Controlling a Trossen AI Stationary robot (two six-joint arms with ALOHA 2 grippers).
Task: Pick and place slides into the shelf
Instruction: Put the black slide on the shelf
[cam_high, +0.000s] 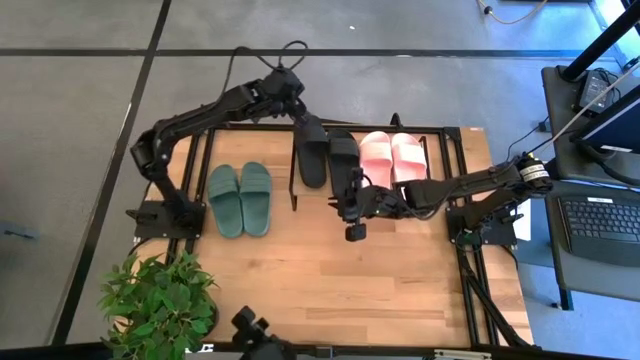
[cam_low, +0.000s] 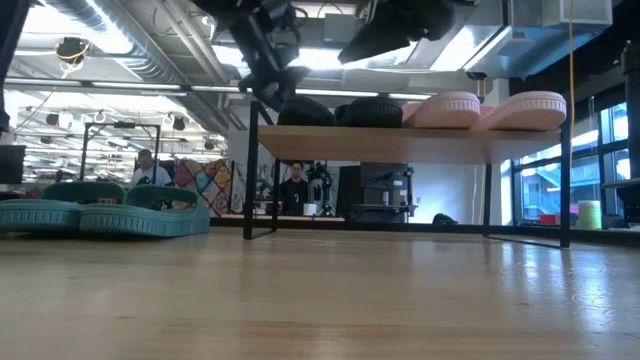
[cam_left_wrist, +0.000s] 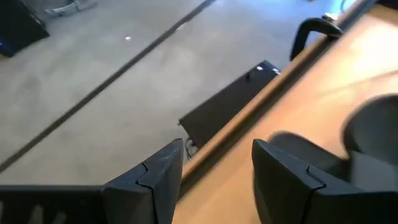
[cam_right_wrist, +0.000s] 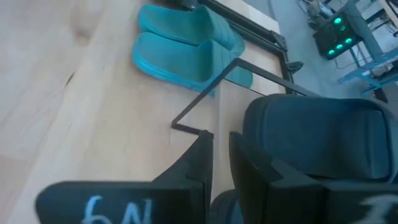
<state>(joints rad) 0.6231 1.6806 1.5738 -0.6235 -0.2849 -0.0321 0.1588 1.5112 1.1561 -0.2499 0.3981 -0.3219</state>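
Your left gripper (cam_high: 297, 112) hangs open over the left black slide's (cam_high: 311, 150) far end on the shelf (cam_high: 445, 131). Your right gripper (cam_high: 352, 190), fingers nearly together, hovers near the other black slide (cam_high: 343, 152). Pink slides (cam_high: 391, 155) are shelved; green slides (cam_high: 240, 198) lie beside it.

1. From overhead we look straight down on the whole table (cam_high: 330, 270).
2. At tabletop height we face level across it into the room.
3. Each wrist camera peers closely past its own fingers.
4. All views share the shelf (cam_high: 440, 130).
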